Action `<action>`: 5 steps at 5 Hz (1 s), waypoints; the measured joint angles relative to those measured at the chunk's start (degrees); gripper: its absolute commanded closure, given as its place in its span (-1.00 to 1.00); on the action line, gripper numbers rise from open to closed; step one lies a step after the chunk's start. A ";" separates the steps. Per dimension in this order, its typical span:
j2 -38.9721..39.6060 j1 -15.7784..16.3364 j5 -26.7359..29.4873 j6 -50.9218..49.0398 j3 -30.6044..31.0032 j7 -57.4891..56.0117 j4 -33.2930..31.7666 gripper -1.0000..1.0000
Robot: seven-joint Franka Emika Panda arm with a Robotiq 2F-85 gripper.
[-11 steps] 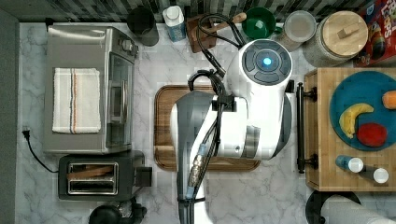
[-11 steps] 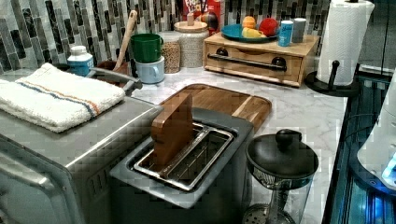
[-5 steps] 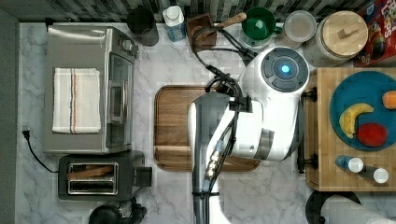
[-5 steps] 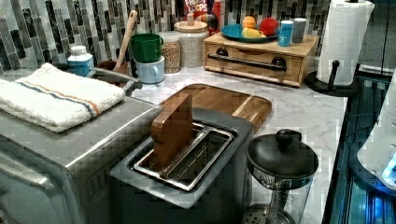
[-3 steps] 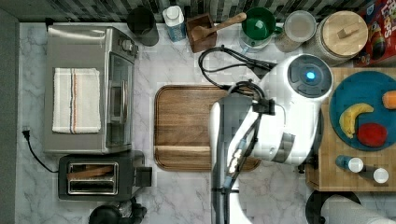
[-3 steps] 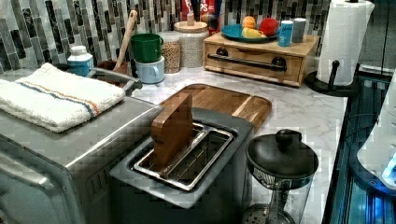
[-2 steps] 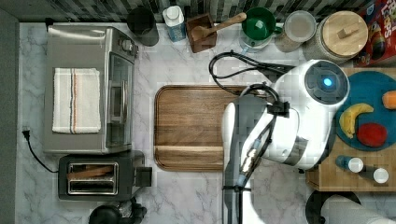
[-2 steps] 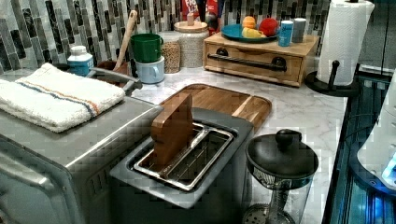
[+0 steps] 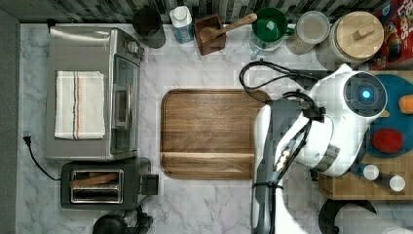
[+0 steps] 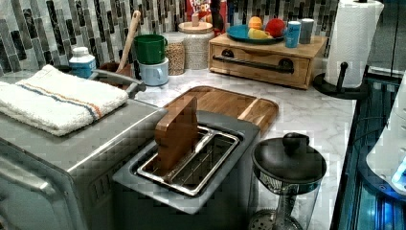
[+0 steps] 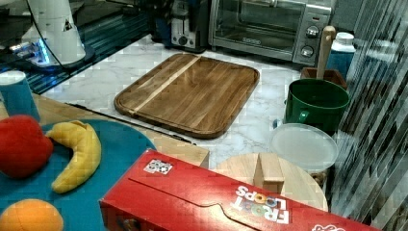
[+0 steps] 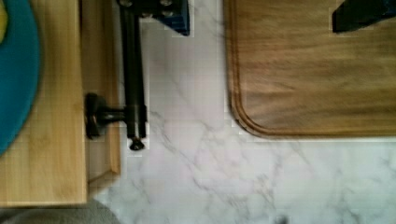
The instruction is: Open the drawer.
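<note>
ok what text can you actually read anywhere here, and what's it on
"FROOT LOOPS": white letters on the red cereal box in the right view, seen at an angle.
Small square white code patch on the same box: too small to read.
Cereal box in the left view: letters partly visible, too blurred to read.
Dials on the toaster oven: markings too small to read.
Label on the blue bottle: unreadable.
</note>
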 measured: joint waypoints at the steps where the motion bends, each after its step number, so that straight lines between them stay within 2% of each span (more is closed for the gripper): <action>1: 1.45 -1.39 0.05 1.90 -1.50 -3.41 -1.18 -1.00; 2: 1.57 -3.51 -0.05 6.52 -1.54 -3.92 -3.47 -1.00; 4: 1.97 -4.98 -0.04 11.19 -3.30 -6.83 -7.50 -1.00; 5: 3.13 -5.73 2.11 16.59 -3.53 -7.50 -9.62 -1.00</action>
